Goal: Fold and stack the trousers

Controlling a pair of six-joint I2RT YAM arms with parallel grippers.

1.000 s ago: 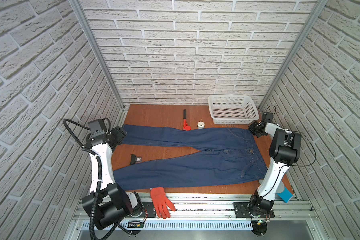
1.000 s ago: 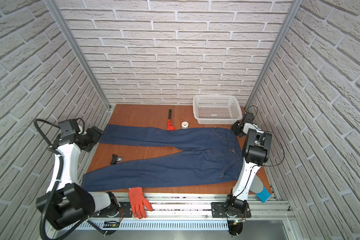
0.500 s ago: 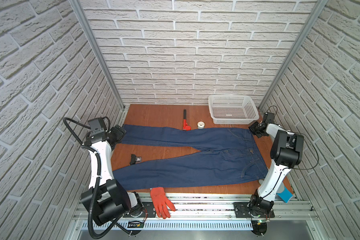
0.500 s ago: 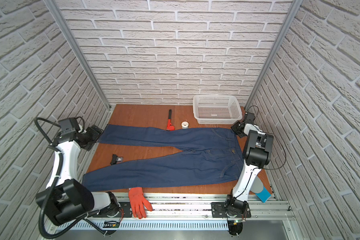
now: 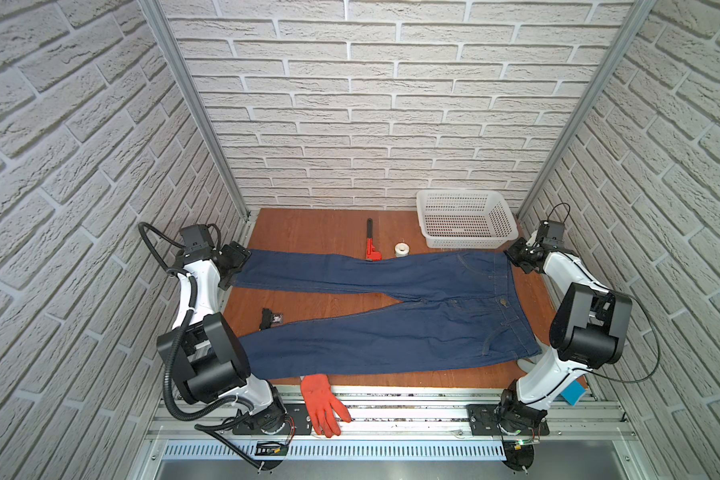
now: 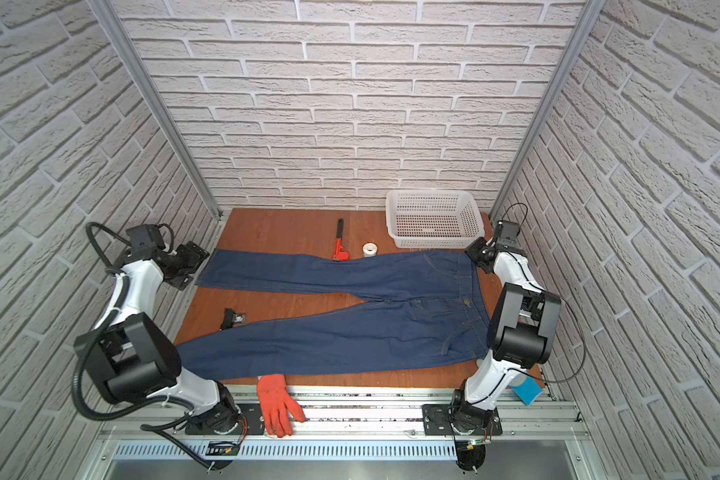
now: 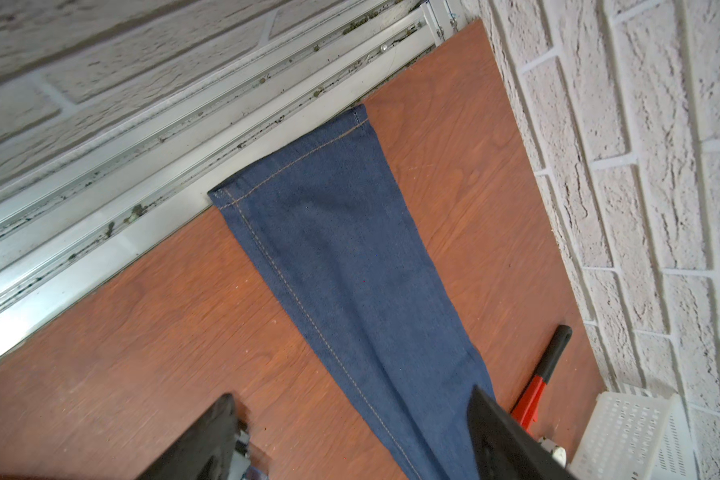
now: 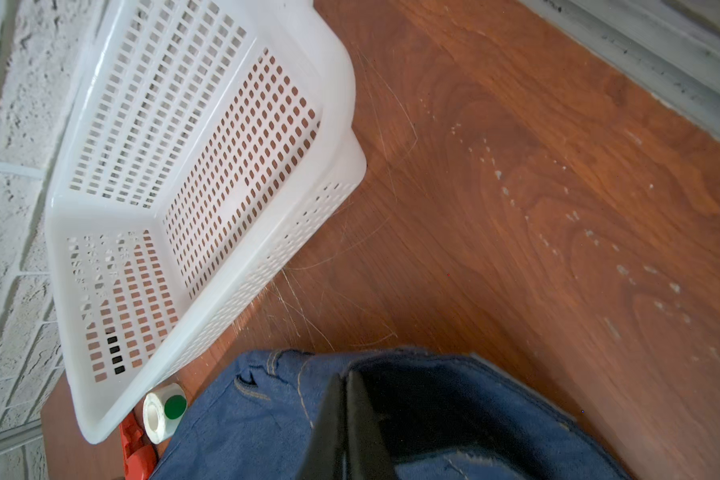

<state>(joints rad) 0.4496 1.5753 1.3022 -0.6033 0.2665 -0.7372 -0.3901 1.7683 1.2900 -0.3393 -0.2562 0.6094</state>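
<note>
The trousers are spread flat across the tabletop, legs toward the left and waist at the right beside the white basket. The waistband's far corner is pinched in the closed jaws of the right gripper, while the jaws of the left gripper are held wide near the far leg's hem, nothing gripped.

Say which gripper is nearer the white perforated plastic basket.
Right. The right gripper, shut on the waistband of the dark blue denim trousers, sits beside a corner of the white perforated plastic basket; the left gripper, open, is far off at a leg hem.
</note>
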